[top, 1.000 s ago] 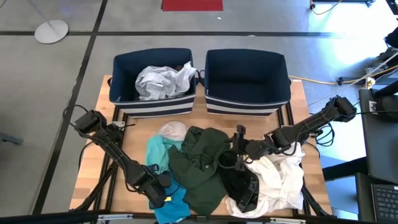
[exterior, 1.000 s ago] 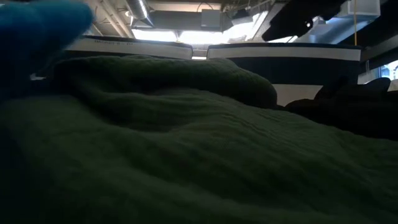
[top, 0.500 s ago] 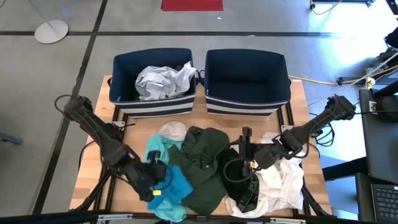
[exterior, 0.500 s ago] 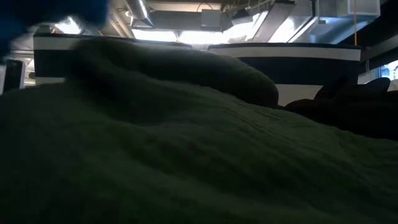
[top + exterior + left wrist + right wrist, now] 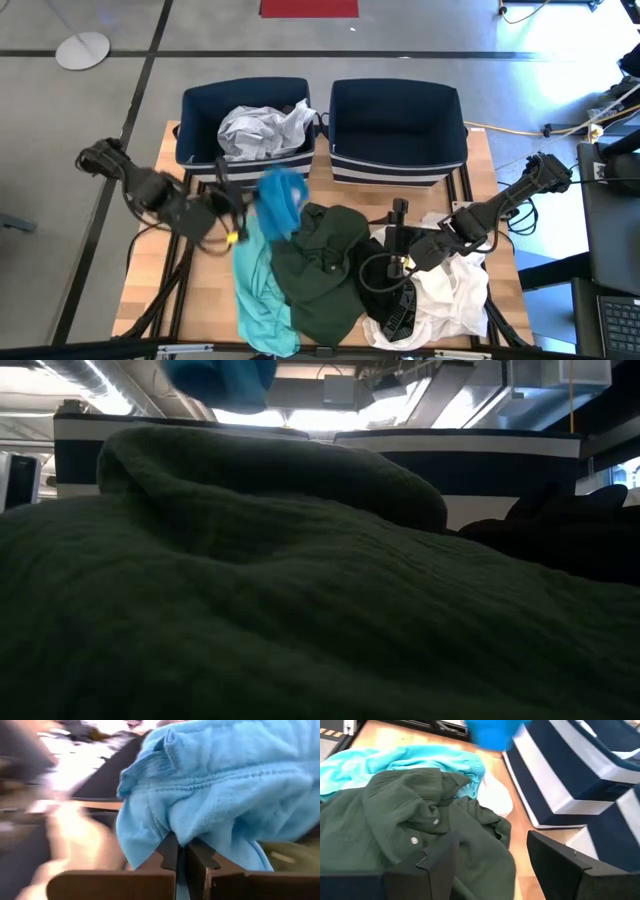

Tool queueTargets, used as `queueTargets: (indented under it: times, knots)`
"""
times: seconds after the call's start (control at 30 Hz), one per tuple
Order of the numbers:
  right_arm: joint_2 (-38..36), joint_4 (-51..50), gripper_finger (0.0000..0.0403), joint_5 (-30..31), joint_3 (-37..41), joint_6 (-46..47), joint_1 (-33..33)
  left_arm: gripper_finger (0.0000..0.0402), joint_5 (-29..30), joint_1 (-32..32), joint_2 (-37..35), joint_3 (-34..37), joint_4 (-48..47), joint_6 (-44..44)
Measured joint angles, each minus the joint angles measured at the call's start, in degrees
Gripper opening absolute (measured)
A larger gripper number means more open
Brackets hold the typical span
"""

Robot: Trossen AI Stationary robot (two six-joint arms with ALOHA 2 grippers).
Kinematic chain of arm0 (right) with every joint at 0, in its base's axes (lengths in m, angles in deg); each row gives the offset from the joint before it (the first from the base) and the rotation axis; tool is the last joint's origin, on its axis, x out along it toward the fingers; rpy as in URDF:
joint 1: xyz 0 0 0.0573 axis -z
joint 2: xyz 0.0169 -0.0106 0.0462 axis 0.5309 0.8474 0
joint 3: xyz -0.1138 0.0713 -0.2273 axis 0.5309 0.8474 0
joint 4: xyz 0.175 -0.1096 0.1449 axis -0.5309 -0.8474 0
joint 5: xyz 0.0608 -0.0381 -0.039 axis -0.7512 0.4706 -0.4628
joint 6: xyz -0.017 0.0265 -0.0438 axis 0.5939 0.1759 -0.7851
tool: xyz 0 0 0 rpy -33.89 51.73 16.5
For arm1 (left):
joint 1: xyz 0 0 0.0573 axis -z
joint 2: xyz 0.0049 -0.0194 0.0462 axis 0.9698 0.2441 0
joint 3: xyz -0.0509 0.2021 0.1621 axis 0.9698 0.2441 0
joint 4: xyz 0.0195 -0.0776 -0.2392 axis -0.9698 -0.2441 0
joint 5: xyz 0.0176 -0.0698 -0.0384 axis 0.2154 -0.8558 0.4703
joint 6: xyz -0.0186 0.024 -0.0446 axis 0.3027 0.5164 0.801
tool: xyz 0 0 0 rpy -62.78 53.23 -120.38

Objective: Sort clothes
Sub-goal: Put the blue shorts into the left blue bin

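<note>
Between the closed fingers of the left gripper point(image 5: 181, 854) sits a fold of the bright blue garment point(image 5: 281, 199), a soft fleecy cloth with a stitched seam and a thick hem showing in the left wrist view. From above, that gripper point(image 5: 238, 208) hangs over the wooden table point(image 5: 150, 270), in front of the left bin point(image 5: 196, 120), and the blue cloth bunches into a rounded lump just beyond its fingertips, lifted clear of the pile. In the low view the same blue lump point(image 5: 220, 378) hangs high above the heap.

Under and beside the left gripper lies the teal garment point(image 5: 258, 285), stretched out in a long strip toward the table's near edge. Next to it, farther from that gripper, the dark green shirt point(image 5: 322, 262) lies crumpled, its crinkled weave and small buttons plain in the right wrist view point(image 5: 420, 830); it fills the low view point(image 5: 300, 610).

The right gripper point(image 5: 397, 222) hovers with its fingers spread apart, holding nothing, at the edge of the green shirt. Below it lies the black garment point(image 5: 385, 295), and on its outer side the white garment point(image 5: 455, 285) spreads in loose folds. Another white garment point(image 5: 262, 128) sits crumpled inside the left bin; the right bin point(image 5: 396, 125) stands beside that one, ahead of the right gripper.
</note>
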State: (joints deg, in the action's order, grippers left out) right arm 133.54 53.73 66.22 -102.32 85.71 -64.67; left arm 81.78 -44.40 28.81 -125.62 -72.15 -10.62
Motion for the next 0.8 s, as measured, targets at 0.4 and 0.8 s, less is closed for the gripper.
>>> queueTargets:
  times: [0.4, 0.8]
  knots:
    - [0.0, -0.1, 0.0234, 1.9, 0.1, 0.0, 0.0, 0.0011, 7.6, -23.6, -8.0, 0.0, 11.9, -24.1]
    - [0.0, -0.1, 0.0234, 4.9, 0.1, 0.0, 0.0, 0.0013, -9.8, -52.2, -3.2, 0.0, 11.2, -22.8]
